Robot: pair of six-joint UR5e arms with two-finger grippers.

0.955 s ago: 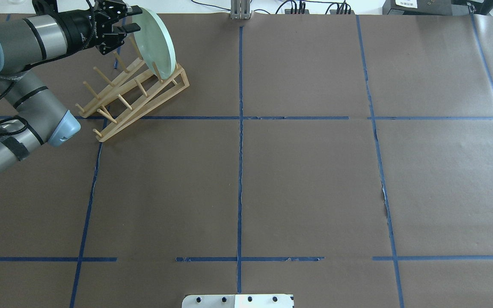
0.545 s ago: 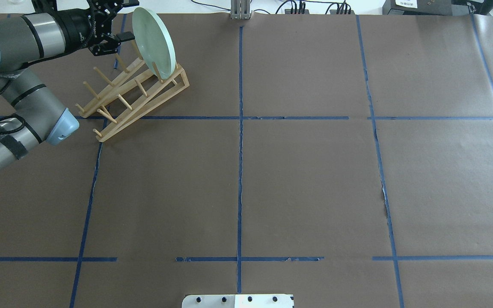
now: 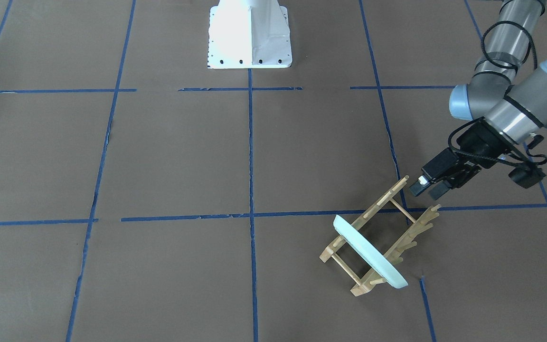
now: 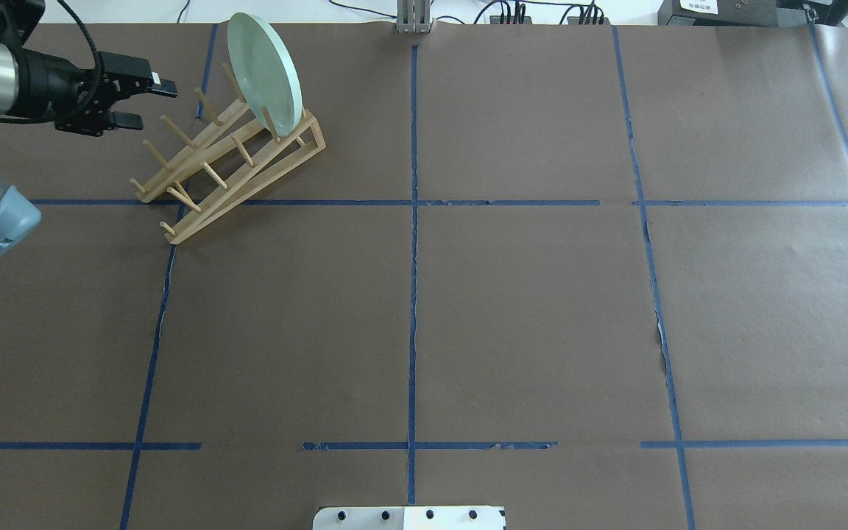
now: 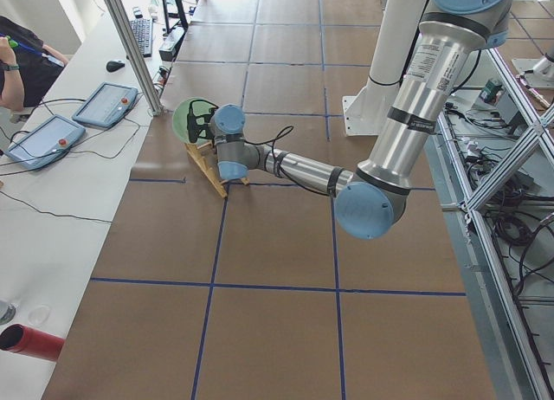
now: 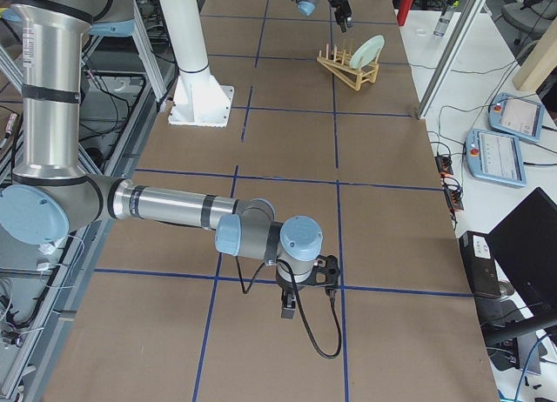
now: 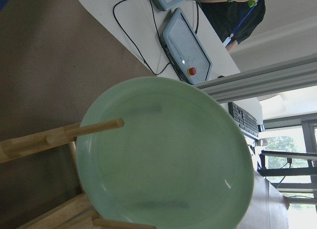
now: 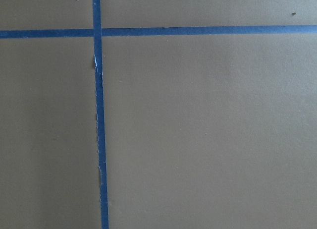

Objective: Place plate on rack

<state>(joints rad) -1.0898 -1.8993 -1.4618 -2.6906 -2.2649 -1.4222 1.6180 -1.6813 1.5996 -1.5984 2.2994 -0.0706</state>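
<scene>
The right gripper (image 6: 288,312) points down over the table (image 4: 542,309); whether it is released or clenched, I cannot tell. At far left, the left gripper (image 4: 150,104) has let go and drawn back leftward, fingers spread and empty, beside the rack (image 4: 227,158). The plate (image 4: 266,73) stays on edge between the rack's farthest pegs.
</scene>
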